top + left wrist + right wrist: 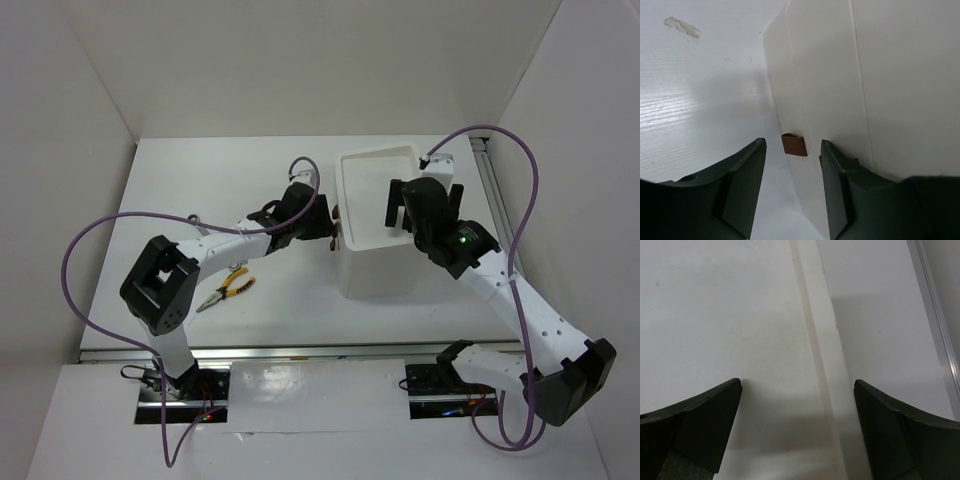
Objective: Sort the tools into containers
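Pliers [225, 288], yellow-black, needle-nose.

Top view: they lie flat on the white table [200, 180], nose toward 8 o'clock and handles toward 2 o'clock. They sit at 8 o'clock from the white box unit [378, 265], well apart from it and just beside my left arm. The left gripper [326, 230] is at the unit's 9 o'clock face, close to the small red-brown handles. The right gripper [425, 200] hangs over the top tray [347, 195], toward its 3 o'clock rim. A green lamp [463, 240] is lit on the right arm, and a purple cable [75, 250] loops off each arm.

Left wrist view: the fingers [747, 185] are parted and hold nothing. One red-brown drawer handle [794, 144] sits in the gap at 12 o'clock, touching neither finger. A grey scuff [682, 27] marks the table at 10 o'clock.

Right wrist view: the fingers [705, 425] are spread wide and hold nothing. The tray's bare floor is under them, and its rim runs between them from 12 to 6 o'clock.
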{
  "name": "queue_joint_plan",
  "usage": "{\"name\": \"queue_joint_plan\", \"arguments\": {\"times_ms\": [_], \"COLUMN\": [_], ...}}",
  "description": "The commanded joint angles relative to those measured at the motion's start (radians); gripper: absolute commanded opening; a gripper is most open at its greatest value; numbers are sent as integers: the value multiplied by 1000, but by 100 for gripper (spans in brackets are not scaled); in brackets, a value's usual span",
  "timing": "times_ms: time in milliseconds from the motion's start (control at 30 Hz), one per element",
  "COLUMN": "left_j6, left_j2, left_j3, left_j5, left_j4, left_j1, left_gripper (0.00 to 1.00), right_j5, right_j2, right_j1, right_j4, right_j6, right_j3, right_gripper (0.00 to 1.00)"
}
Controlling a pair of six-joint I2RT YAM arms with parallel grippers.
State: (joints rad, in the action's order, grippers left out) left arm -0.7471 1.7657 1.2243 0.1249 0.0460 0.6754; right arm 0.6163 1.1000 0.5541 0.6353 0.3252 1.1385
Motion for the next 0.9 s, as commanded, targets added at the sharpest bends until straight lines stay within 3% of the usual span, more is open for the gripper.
{"name": "queue_joint_plan", "arguments": {"times_ms": [0, 100, 200, 300, 533, 700, 767, 833, 867], "left_j6": [-73, -118, -235, -267, -226, -199, -178, -169, -169], "left_j2": [9, -3, -31, -63, -126, -181, -190, -201, -201], "left_j3": [-14, -74, -101, -146, -255, -302, -302, -312, -312], "left_j5": [-62, -87, 14, 41, 13, -27, -39, -48, -48], "left_j4": [-34, -77, 63, 100, 77, 48, 48, 48, 48], "left_j1": [6, -4, -25, -46, -92, -134, -134, -143, -143], "left_gripper": [61, 65, 69, 69, 69, 69, 69, 69, 69], "right_j5": [28, 40, 72, 92, 56, 31, 17, 7, 7], "right_j2": [-17, -17, 24, 63, 104, 113, 123, 132, 132], "right_j1": [9, 9, 9, 9, -66, -95, -106, -115, -115], "right_j4": [67, 76, 87, 96, 53, 26, 26, 26, 26], "right_j6": [-8, -8, -8, -29, -95, -104, -104, -104, -104], "right_j3": [-11, 20, 88, 150, 182, 158, 158, 158, 158], "right_gripper": [100, 100, 100, 100, 76, 70, 58, 56, 47]}}
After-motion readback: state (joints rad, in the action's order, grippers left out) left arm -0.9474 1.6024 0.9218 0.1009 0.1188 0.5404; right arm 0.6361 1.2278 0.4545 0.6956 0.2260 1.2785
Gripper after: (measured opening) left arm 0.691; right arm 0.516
